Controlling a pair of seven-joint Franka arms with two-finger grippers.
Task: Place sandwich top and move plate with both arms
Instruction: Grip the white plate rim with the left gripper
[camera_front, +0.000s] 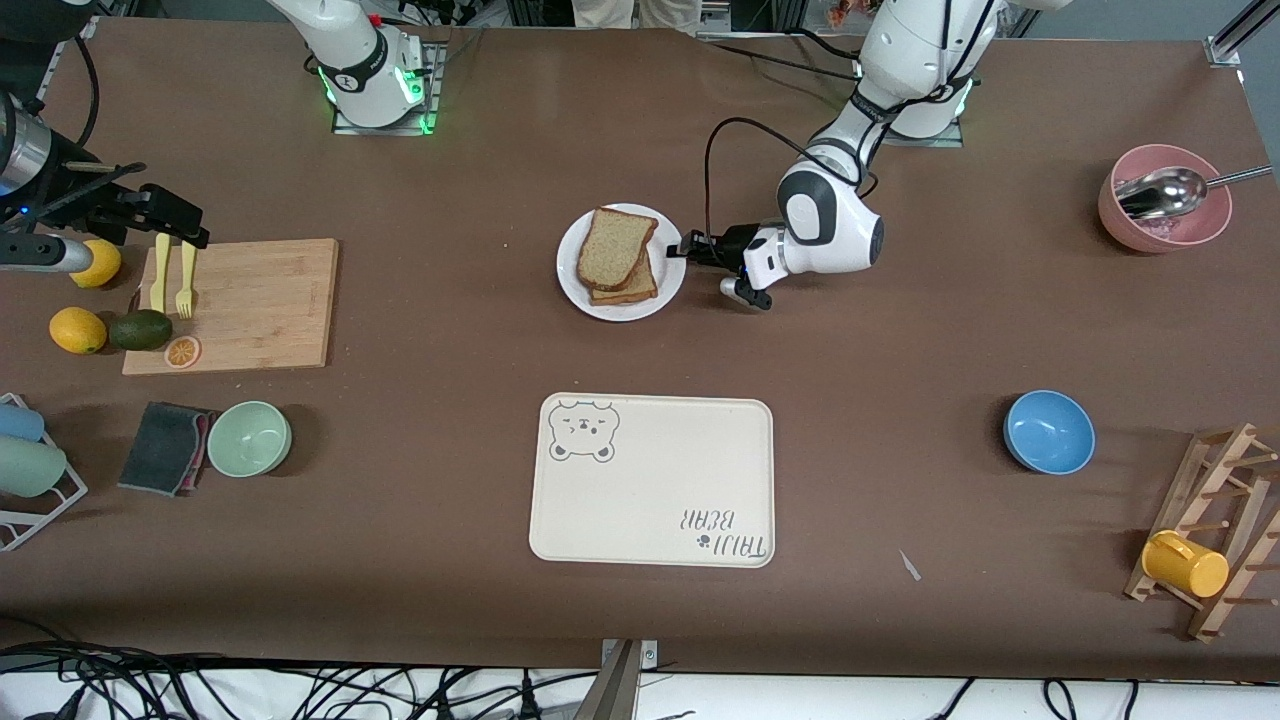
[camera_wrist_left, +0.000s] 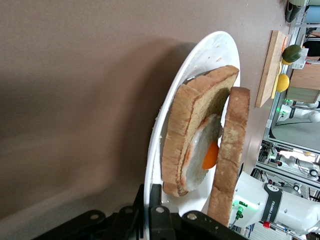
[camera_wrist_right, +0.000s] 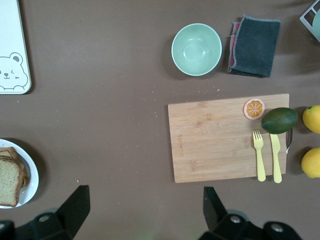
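Front view: the left claw (camera_front: 690, 250) pinches the plate (camera_front: 574, 280) rim at its three o'clock – sandwich top (camera_front: 614, 246) lies stacked on it. Left wrist view: fried egg (camera_wrist_left: 205, 150) between slices. Right wrist view: the right claw (camera_wrist_right: 145, 202) gapes wide, empty, above the desk (camera_wrist_right: 110, 125).

A brown table (camera_front: 450, 330) carries a white plate (camera_front: 572, 272), a cream tray (camera_front: 650, 500) nearer the front camera, a wooden cutting board (camera_front: 260, 300), and green (camera_front: 249, 438), blue (camera_front: 1048, 431) and pink (camera_front: 1160, 230) bowls. A dark cloth (camera_front: 165, 447), two lemons (camera_front: 78, 330) and a wooden rack (camera_front: 1220, 530) lie there too.
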